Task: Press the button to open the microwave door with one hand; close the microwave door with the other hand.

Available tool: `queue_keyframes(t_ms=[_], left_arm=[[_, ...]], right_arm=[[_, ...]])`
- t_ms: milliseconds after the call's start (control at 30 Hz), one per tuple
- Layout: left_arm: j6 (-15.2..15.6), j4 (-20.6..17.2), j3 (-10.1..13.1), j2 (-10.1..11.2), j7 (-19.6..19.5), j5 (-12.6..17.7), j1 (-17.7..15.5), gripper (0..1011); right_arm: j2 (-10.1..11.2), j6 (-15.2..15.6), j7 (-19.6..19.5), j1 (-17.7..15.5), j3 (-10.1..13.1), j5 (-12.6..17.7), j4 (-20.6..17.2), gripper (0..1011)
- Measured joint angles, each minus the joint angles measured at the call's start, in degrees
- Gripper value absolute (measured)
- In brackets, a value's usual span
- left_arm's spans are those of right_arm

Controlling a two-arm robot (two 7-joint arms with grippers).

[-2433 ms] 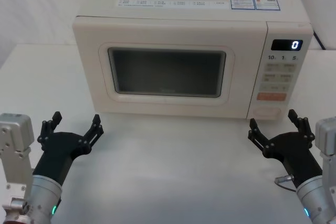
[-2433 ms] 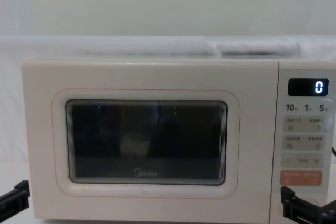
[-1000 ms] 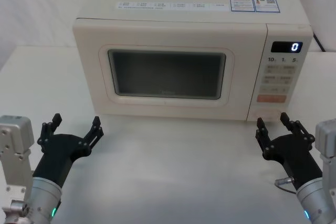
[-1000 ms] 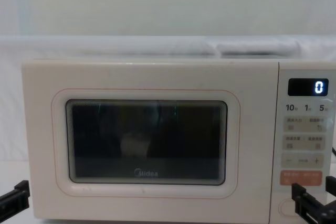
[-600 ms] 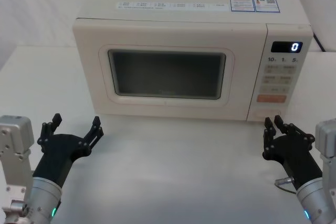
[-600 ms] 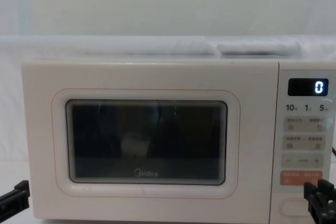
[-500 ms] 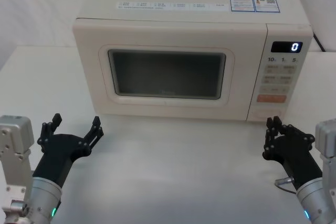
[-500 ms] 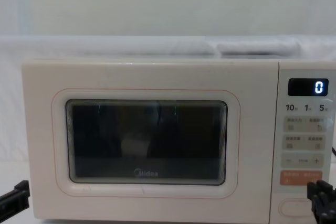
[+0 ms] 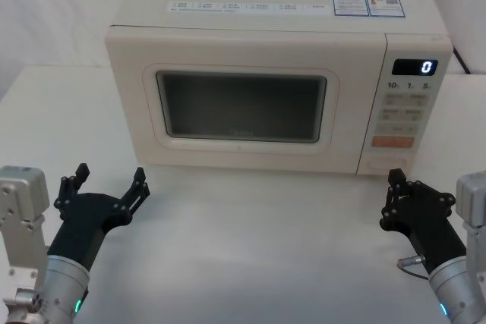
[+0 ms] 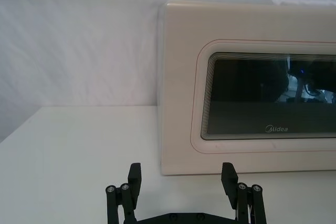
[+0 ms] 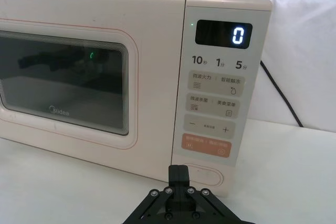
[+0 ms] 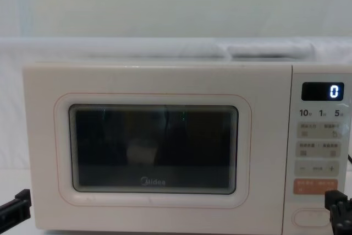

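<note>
While parked low over the smooth white counter point(image 9: 250, 248), left tool point(image 9: 109, 174) spread wide, black blocky fingers splayed apart with nothing between them, well short of the oven's front left corner. Right tool point(image 9: 395, 184) drawn closed, both thin black fingers pressed together into one narrow tip, empty, aimed at the lower end of the key panel. From the right wrist view, tip lined up with the left part of the button point(image 11: 207, 175); contact or a small gap, cannot tell.

Boxy cream microwave point(image 9: 258, 28) square on the counter, matte shell with softly rounded edges, printed labels along the top. Microwave door point(image 9: 125, 104) shut flush against the body: broad cream panel, dark glossy rounded-rectangle window point(image 9: 241, 105) ringed by a thin pinkish line, grey Midea logo point(image 10: 276, 128) under the glass. Narrow panel on the right side: black display point(image 9: 414, 66) lit with a "0", rows of small beige keys, an orange rectangular key point(image 9: 392, 141), then the wide pill-shaped button with a raised outline at the very bottom. Thin black cable point(image 11: 281, 94) trailing down behind the oven on the right, against pale draped fabric.
</note>
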Motion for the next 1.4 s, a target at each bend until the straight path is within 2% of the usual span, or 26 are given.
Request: queue_keyframes(t_ms=[200,467,900,1400], left_arm=[[0.0,0.0,0.0,0.0,0.0,0.0,0.0,1001],[0.0,0.0,0.0,0.0,0.0,0.0,0.0,1001],[0.0,0.0,0.0,0.0,0.0,0.0,0.0,1001],[0.0,0.0,0.0,0.0,0.0,0.0,0.0,1001]], right_arm=[[-0.01,0.0,0.02,0.0,0.02,-0.01,0.0,0],[-0.97,0.41,2.03,0.84,0.83,-0.85,1.51,0],[-2.92,1.18,4.73,3.61,2.72,-1.71,6.58,0],[-5.47,1.09,7.1,8.85,4.25,-2.99,13.65,0]])
